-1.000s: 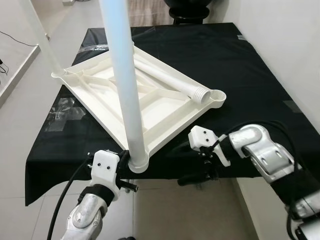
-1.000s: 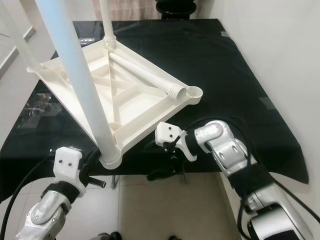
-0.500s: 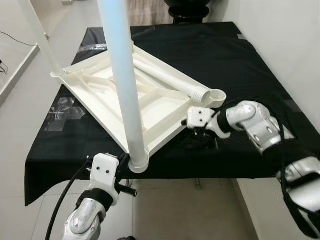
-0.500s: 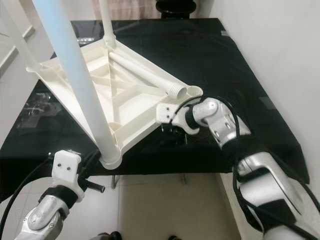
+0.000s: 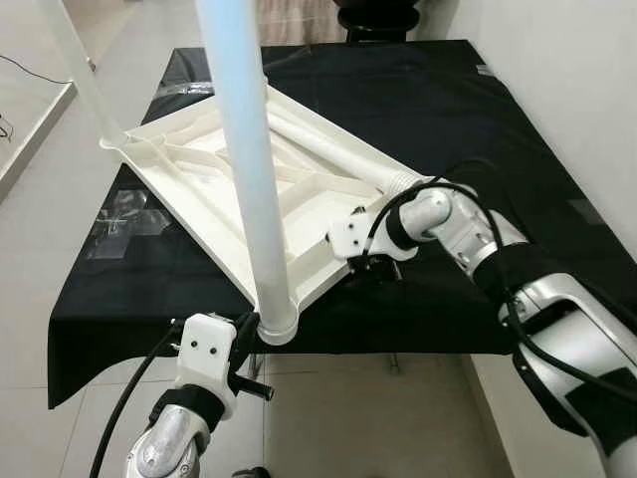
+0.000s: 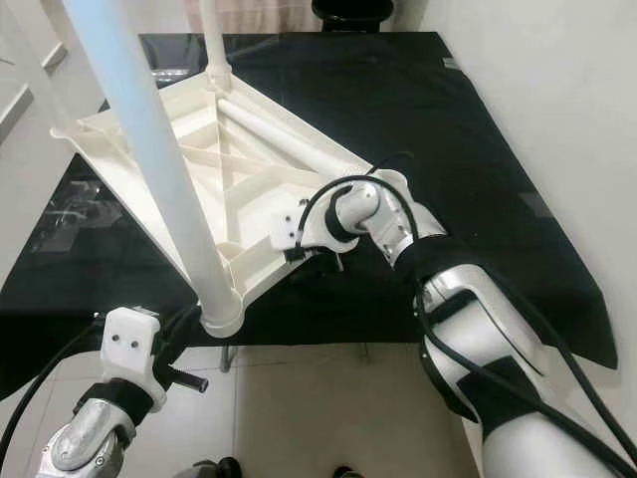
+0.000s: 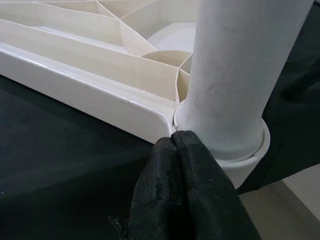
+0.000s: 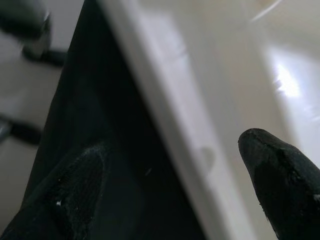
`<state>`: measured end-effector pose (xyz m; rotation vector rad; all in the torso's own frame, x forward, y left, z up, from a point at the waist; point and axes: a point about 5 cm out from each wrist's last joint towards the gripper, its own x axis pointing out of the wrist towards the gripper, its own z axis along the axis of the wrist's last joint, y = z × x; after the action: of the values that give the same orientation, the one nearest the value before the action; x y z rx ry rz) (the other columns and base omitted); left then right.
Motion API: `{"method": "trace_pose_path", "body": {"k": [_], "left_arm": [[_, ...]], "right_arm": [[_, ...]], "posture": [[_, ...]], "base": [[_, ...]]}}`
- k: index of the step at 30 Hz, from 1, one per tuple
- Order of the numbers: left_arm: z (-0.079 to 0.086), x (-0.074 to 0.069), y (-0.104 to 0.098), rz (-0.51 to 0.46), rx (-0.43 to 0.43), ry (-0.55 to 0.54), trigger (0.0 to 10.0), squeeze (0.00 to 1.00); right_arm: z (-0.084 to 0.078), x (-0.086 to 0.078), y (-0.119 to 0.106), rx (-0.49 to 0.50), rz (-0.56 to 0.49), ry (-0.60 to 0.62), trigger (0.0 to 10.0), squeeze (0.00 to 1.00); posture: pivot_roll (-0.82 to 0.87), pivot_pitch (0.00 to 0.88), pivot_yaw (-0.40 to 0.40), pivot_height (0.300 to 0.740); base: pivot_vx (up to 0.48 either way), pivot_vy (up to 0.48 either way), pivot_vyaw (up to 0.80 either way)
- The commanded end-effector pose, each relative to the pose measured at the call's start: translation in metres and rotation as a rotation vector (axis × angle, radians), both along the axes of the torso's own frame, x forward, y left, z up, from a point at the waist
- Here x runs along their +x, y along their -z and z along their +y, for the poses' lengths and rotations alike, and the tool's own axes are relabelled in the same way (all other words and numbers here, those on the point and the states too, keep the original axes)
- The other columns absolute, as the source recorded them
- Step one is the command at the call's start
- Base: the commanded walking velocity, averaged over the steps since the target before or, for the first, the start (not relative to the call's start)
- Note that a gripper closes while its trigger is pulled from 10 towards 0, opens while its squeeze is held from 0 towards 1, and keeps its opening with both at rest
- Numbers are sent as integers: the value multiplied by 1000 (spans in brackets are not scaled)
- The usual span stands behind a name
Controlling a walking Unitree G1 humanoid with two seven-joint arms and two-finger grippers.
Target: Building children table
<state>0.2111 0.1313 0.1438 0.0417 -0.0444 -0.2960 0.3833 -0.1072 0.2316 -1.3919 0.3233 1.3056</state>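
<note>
A white plastic table top [image 5: 318, 214] lies upside down and tilted on the black-clothed table [image 5: 478, 129]. One leg [image 5: 244, 169] stands in its near corner socket, and other legs rise at the far left [image 5: 80, 70] and at the back [image 6: 211, 40]. A loose leg [image 5: 328, 149] lies across the underside, its threaded end [image 5: 398, 181] by the right corner. My right gripper [image 5: 373, 269] is open, with one finger [image 8: 280, 170] over the top's near right rim [image 8: 165, 100] and the other on the cloth side. My left gripper [image 7: 175, 142] is shut, its tips touching the base of the near leg's socket.
The near socket overhangs the table's front edge, with tiled floor [image 5: 338, 418] below. A white wall [image 5: 587, 90] runs close along the right side. A dark chair base [image 5: 383, 15] stands beyond the far end.
My right gripper has moved left onto the top's near right rim. The left gripper has stayed by the near socket.
</note>
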Motion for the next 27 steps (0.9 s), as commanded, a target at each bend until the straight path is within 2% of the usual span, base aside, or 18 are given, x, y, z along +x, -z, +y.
{"method": "trace_pose_path", "body": {"k": [1,6,7,8,9,20,27], "left_arm": [[-2,-4,4,28,12,-1,10000,0],[-2,-5,4,29,10,-4,10000,0],[-2,-6,5,30,9,-6,10000,0],[-2,-6,5,30,9,-6,10000,0],[-2,-6,5,30,8,-8,10000,0],[-1,-5,4,25,12,-22,10000,0],[0,-3,4,19,13,-32,10000,0]], "right_arm": [[3,1,1,-56,-6,-15,10000,0],[4,4,0,-84,-30,8,10000,0],[6,7,0,-86,-44,28,9098,0],[6,7,0,-86,-44,28,9098,0],[8,8,1,-96,-49,35,0,0],[11,9,1,-117,-29,35,0,0],[9,9,4,-88,14,54,0,0]], "posture": [[58,235,-42,740],[56,235,-46,740],[56,235,-50,740],[56,235,-50,740],[55,236,-51,740],[54,236,-59,740],[53,232,-60,740]], "base": [[0,0,0],[0,0,0],[0,0,0],[0,0,0],[0,0,0],[0,0,0],[0,0,0]]}}
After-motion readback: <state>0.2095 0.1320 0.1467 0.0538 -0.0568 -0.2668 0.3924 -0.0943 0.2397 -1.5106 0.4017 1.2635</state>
